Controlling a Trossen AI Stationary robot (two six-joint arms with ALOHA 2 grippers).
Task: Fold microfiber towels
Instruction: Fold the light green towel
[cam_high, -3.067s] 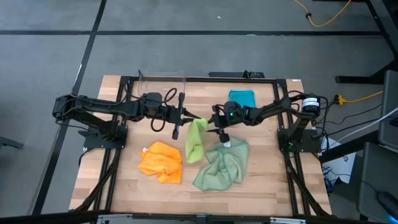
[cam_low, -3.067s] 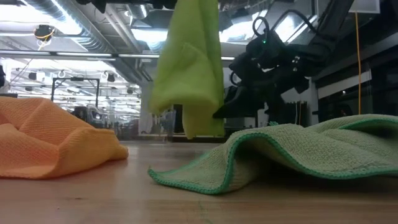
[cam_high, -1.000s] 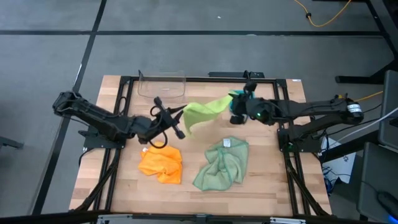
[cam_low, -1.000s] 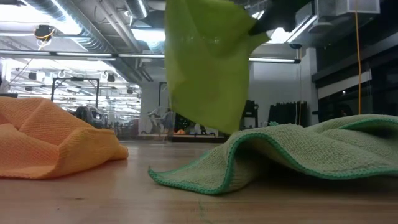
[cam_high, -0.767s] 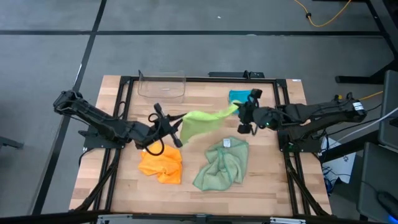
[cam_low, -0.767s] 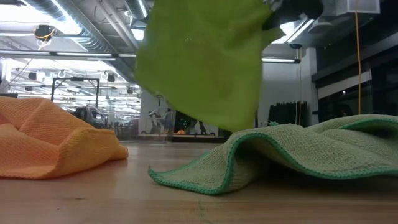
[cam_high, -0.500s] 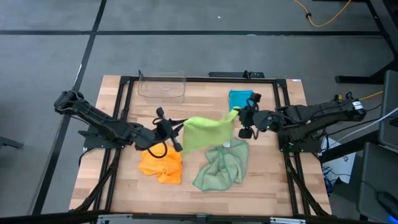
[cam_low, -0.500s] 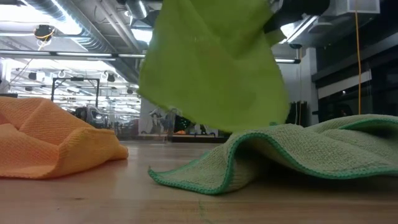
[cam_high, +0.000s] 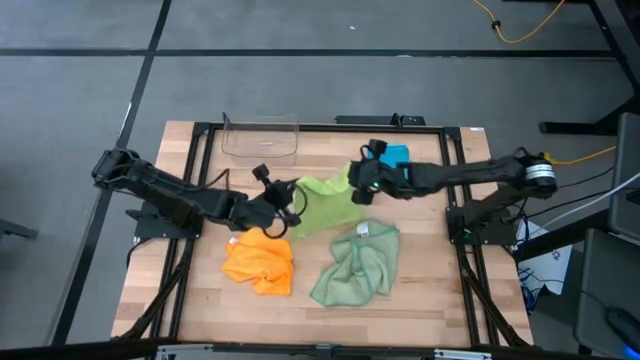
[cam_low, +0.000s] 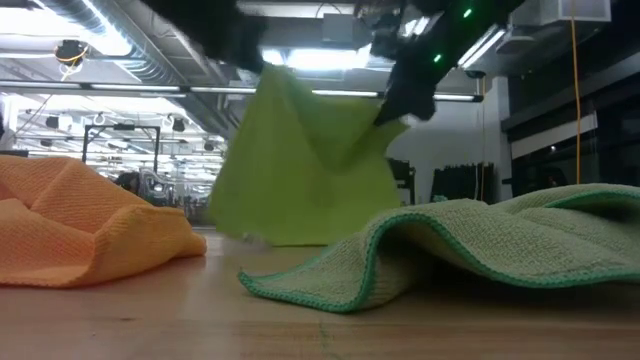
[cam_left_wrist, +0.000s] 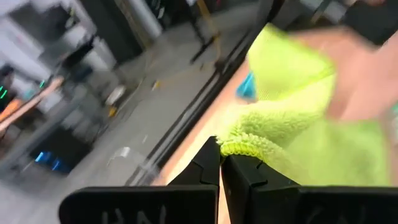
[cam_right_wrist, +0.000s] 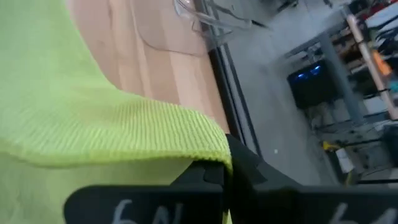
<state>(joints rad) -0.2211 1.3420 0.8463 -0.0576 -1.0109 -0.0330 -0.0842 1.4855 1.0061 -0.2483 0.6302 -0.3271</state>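
Spreading the lime green towel (cam_high: 325, 205) flat comes first: the left gripper (cam_high: 281, 199) and right gripper (cam_high: 358, 183) each pinch a hemmed edge (cam_left_wrist: 245, 149) between pressed-together fingers, holding the cloth slack just behind the pale sage green towel (cam_high: 357, 264), its lower edge close to the wood. Judging by that, both should lower evenly, add tension, and land clear of the sage cloth and the orange towel (cam_high: 260, 260) beside it. The teal blue towel (cam_high: 394, 155) lies behind the lime one. Only white marks resembling "6N" show on the right wrist's finger (cam_right_wrist: 134, 211)
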